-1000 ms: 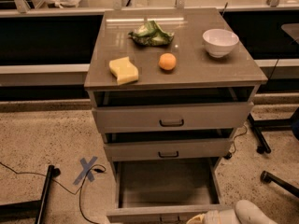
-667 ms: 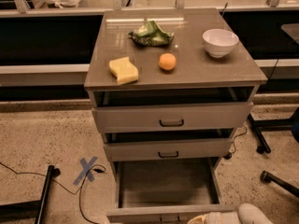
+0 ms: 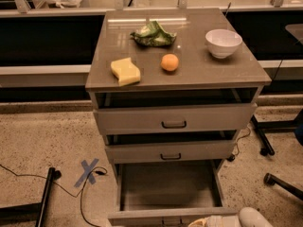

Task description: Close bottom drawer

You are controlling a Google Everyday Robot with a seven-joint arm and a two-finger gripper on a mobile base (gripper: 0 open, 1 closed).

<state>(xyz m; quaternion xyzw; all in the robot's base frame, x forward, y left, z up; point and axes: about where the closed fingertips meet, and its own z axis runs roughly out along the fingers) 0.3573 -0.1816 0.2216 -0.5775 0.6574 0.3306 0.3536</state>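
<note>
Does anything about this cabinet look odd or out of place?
Yes: the bottom drawer is pulled far out, while the middle drawer and top drawer stand only slightly ajar. The gripper is at the picture's lower edge, by the bottom drawer's front panel. Nothing looks spilled or broken.

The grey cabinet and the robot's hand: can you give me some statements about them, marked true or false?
1. The bottom drawer is pulled far out. True.
2. A bowl sits inside it. False: the white bowl stands on the cabinet top.
3. The gripper is at the picture's lower edge, by the bottom drawer's front panel. True.
4. A fruit lies on the floor. False: the orange lies on the cabinet top, between the yellow block and the white bowl.
</note>
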